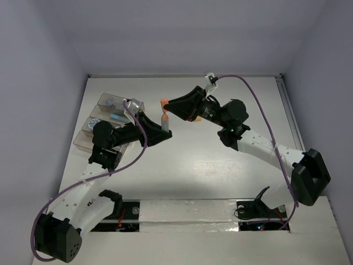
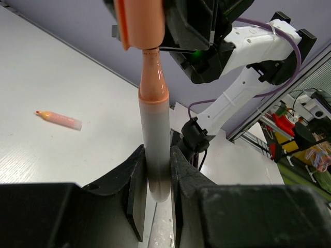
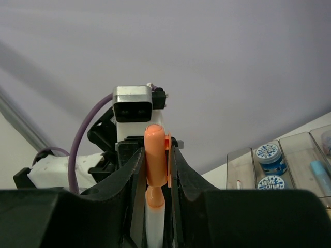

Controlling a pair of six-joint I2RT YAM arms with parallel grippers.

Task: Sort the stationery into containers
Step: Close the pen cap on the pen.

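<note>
one orange marker (image 2: pixel 153 88): left end effector (image 2: pixel 155 165) clamps barrel (image 2: pixel 155 129), right end effector (image 3: pixel 155 160) clamps cap (image 3: pixel 153 137); prob light, stiff, slick, so grip mid-barrel.

A white table (image 1: pixel 209 171) stands enclosed by plain pale lilac walls (image 1: pixel 182 33), with a metal rail (image 1: pixel 287 105) along its right edge, a strip of shiny tape (image 1: pixel 187 228) across its near edge, and blurred red and green clutter (image 2: pixel 302 137) visible beyond it in the left wrist view.
</note>
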